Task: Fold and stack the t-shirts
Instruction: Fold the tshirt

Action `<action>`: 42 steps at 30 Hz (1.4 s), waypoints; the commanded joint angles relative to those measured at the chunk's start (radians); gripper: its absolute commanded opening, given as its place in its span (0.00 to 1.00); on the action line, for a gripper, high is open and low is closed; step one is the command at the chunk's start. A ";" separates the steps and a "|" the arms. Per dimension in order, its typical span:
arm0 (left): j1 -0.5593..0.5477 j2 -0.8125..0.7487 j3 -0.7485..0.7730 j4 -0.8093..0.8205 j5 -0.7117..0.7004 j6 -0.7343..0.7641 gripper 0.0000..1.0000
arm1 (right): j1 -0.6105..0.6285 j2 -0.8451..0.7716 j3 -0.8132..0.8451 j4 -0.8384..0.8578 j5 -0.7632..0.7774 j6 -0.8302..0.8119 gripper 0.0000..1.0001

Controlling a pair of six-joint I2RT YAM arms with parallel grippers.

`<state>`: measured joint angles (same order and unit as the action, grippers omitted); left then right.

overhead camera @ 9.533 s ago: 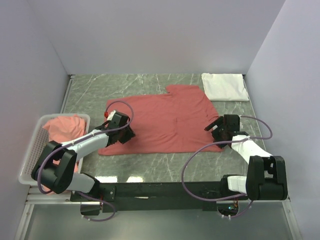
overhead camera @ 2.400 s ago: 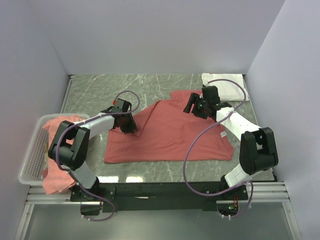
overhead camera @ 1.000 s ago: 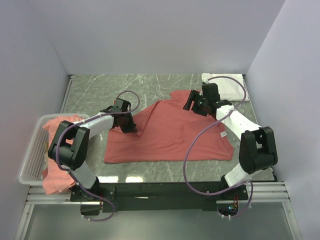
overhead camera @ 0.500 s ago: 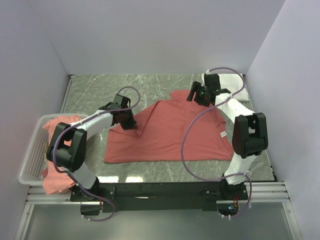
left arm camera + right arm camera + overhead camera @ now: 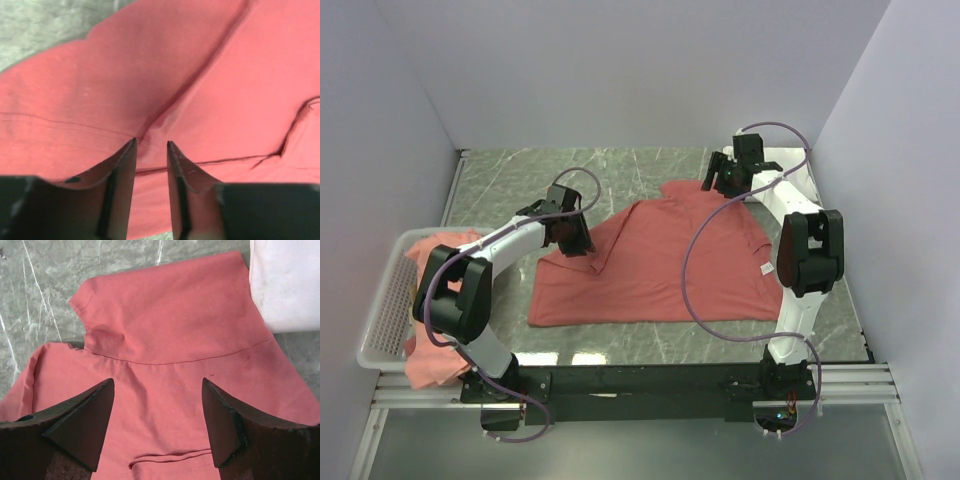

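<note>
A salmon-red cotton short-sleeved t-shirt [image 5: 660, 265] lies spread on the middle of the green-grey marbled table [image 5: 520, 180]. Its 9 o'clock side is folded inward in a slanting flap, and one sleeve points toward 12 o'clock. A small white tag [image 5: 763, 268] shows near its 3 o'clock edge. The left gripper [image 5: 151, 141] sits low over the folded flap at the shirt's 10 o'clock corner. Its fingers stand a narrow gap apart, with a small pucker of red cloth just at the tips and nothing clamped between them. The right gripper [image 5: 157, 382] hangs above the 12 o'clock sleeve with its jaws spread wide and holds nothing; the sleeve's hem and shoulder seam lie flat beneath it. A folded plain white t-shirt [image 5: 285, 285] rests in the table's 1 o'clock corner, touching or just beside the red sleeve's edge and largely hidden by the right arm in the overhead view. At 8 o'clock, off the table's edge, a white plastic mesh basket [image 5: 380, 300] holds more crumpled salmon t-shirts [image 5: 445, 250], one drooping over its near rim.
</note>
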<state>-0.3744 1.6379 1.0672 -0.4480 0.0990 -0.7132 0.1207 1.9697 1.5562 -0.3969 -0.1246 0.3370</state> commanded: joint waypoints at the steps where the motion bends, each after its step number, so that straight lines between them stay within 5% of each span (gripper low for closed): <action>1: -0.004 -0.010 0.017 -0.029 -0.045 0.031 0.39 | -0.001 -0.009 0.028 -0.002 0.006 -0.030 0.77; 13: -0.023 0.036 -0.021 0.020 0.011 0.024 0.43 | -0.012 -0.023 0.028 -0.002 -0.009 -0.032 0.77; 28: -0.041 0.082 -0.004 0.039 0.051 0.018 0.20 | -0.049 0.023 0.045 -0.005 -0.024 -0.032 0.77; 33: -0.041 0.076 0.016 0.014 0.038 0.029 0.01 | -0.059 0.060 0.080 -0.008 -0.012 -0.035 0.77; 42: -0.041 0.051 0.053 -0.037 0.022 0.040 0.01 | -0.093 0.191 0.261 -0.059 -0.003 -0.050 0.77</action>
<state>-0.4122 1.7176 1.0679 -0.4583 0.1337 -0.6930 0.0448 2.1380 1.7271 -0.4442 -0.1394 0.3115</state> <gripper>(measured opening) 0.013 0.768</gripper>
